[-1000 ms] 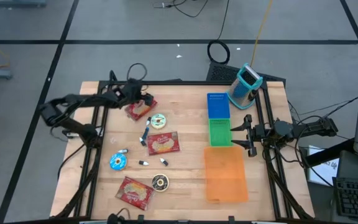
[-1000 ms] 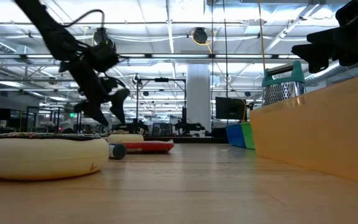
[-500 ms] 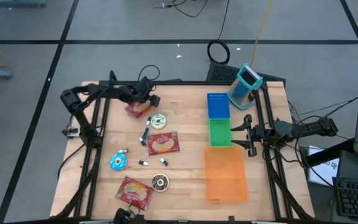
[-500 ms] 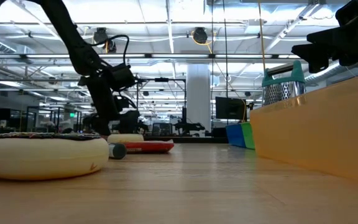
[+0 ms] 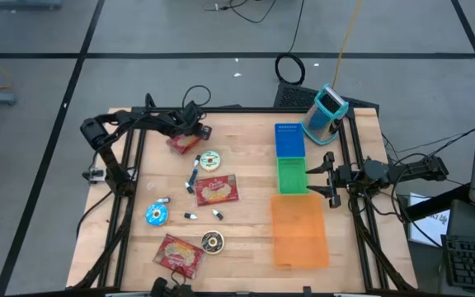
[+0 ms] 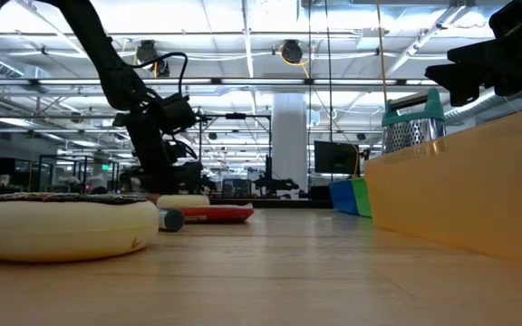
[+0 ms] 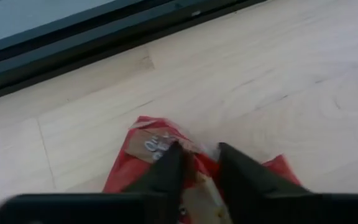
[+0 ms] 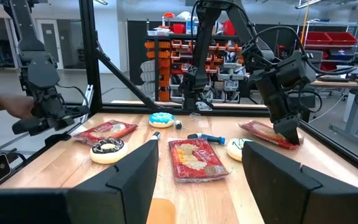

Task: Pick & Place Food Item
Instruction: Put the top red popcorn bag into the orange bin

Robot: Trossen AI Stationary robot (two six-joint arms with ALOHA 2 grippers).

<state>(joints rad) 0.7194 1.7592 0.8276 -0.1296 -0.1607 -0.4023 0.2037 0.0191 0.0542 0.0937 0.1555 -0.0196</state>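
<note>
A red snack packet (image 5: 184, 147) lies flat on the wooden table near its far left corner. My left gripper (image 5: 195, 133) has come down onto the packet's far end and is shut on it. The left wrist view shows its two dark fingers (image 7: 166, 168) close together on the red packet (image 7: 143, 144). The right wrist view shows that same gripper (image 8: 289, 133) standing on the packet (image 8: 263, 132). My right gripper (image 5: 323, 177) waits open at the table's right edge, beside the bins. My left gripper pinches the red wrapper between its two fingertips near the packet's far end (image 7: 199, 163). The fingers slant steeply down onto it from the table's left side. The packet still lies on the table. How many layers are caught cannot be seen.
Two more red packets (image 5: 214, 190) (image 5: 178, 254), a white-iced doughnut (image 5: 210, 160), a blue one (image 5: 156, 214) and a chocolate one (image 5: 213, 242) lie about the table's left half. Blue (image 5: 289, 140), green (image 5: 291, 175) and orange (image 5: 298, 231) bins line the right side, with a teal-topped grater (image 5: 326, 111) behind them.
My left gripper has come down toward the red packet and tipped more steeply downward. It stopped there, and its spread fingers have closed on the wrapper. The packet has stayed where it lay.
</note>
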